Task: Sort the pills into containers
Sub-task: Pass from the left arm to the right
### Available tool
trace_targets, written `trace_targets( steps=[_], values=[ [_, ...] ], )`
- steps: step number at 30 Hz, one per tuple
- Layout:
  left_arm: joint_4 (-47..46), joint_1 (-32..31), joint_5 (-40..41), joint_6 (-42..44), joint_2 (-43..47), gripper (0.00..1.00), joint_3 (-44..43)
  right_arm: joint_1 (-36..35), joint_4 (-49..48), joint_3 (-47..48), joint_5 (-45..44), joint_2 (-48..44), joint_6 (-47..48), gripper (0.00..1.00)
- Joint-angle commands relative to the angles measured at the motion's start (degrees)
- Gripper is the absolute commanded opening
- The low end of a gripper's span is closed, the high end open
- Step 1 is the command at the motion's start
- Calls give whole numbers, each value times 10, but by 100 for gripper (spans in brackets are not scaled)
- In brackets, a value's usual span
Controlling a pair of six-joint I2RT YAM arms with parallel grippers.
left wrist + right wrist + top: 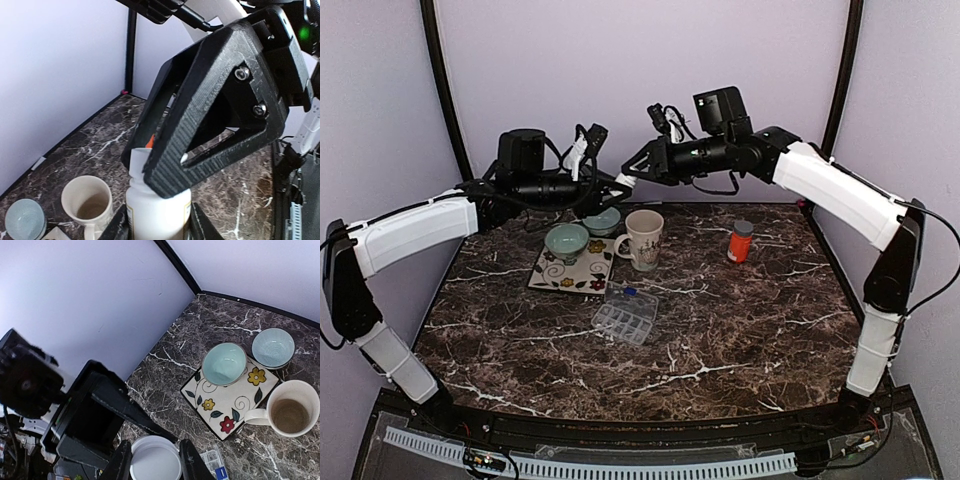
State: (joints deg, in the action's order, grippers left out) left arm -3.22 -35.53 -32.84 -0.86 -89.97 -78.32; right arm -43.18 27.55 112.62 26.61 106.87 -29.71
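The left end effector [160, 226] is pinching a white bottle [150, 200] at the bottom of its own view. The right end effector [156, 465] is pinching the white cap [155, 452] at the bottle's top. The clear pill box [625, 315] is lying mid-surface [740, 330], below the mug [642, 238].

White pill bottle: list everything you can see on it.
The white pill bottle looks like smooth opaque plastic, with a round body and a narrower shoulder. A sliver of what may be a label shows at its left edge. It is held in the air, clear of the table. The left pincer clamps the body and the right pincer grips its flat white cap. Whether the cap is loosened cannot be told, and the contents are hidden.
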Motion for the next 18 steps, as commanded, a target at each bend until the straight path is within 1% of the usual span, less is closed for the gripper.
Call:
trace_targets(
  steps=[1, 8, 12, 15, 18],
  values=[
    [-56, -70, 182, 94, 29, 0, 9, -24, 20, 6, 16, 37, -23, 0],
    [-127, -119, 364, 166, 42, 0, 44, -22, 32, 4, 4, 41, -31, 0],
    [-186, -152, 459, 222, 37, 0, 61, -22, 32, 1, -1, 43, -35, 0],
    [-244, -177, 526, 269, 29, 0, 73, -20, 32, -1, -4, 43, -38, 0],
    [-283, -191, 568, 297, 18, 0, 75, -18, 32, -3, -8, 43, -42, 0]
  ],
)
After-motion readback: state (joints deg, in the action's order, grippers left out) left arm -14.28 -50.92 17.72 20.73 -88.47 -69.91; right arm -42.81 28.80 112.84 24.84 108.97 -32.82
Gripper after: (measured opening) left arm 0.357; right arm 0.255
